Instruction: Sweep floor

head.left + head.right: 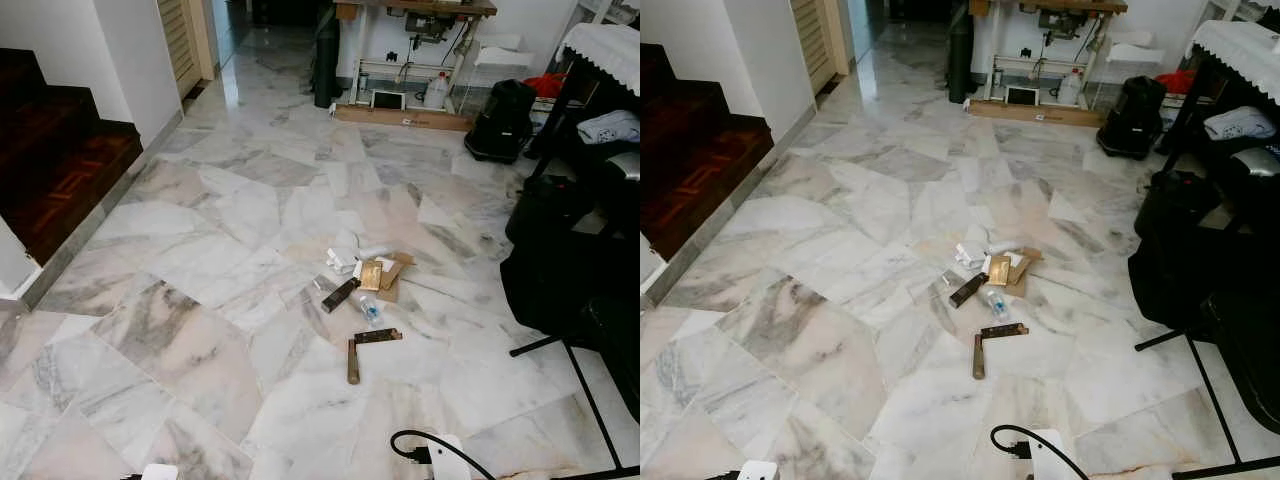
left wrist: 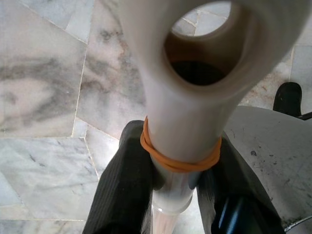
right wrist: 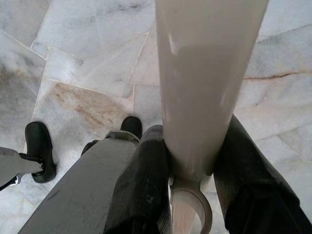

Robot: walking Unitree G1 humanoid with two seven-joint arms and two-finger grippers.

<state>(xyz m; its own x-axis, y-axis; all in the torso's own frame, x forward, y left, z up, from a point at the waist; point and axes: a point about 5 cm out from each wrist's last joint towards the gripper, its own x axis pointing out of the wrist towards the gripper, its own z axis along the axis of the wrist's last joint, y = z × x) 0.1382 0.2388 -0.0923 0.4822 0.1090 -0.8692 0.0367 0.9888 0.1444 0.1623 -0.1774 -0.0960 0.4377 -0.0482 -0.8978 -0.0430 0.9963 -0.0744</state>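
Both grippers' fingers clamped around separate pale handles, above marble floor.

A litter pile is seen mid-floor, ahead of the robot. A staircase is set to the left, bags and a draped table to the right. A workbench is placed against the far wall, behind the pile.

The floor before me is glossy veined marble. My matt black fingers clamp two smooth cream plastic handles (orange rubber band around one). The stair treads are dark polished wood.
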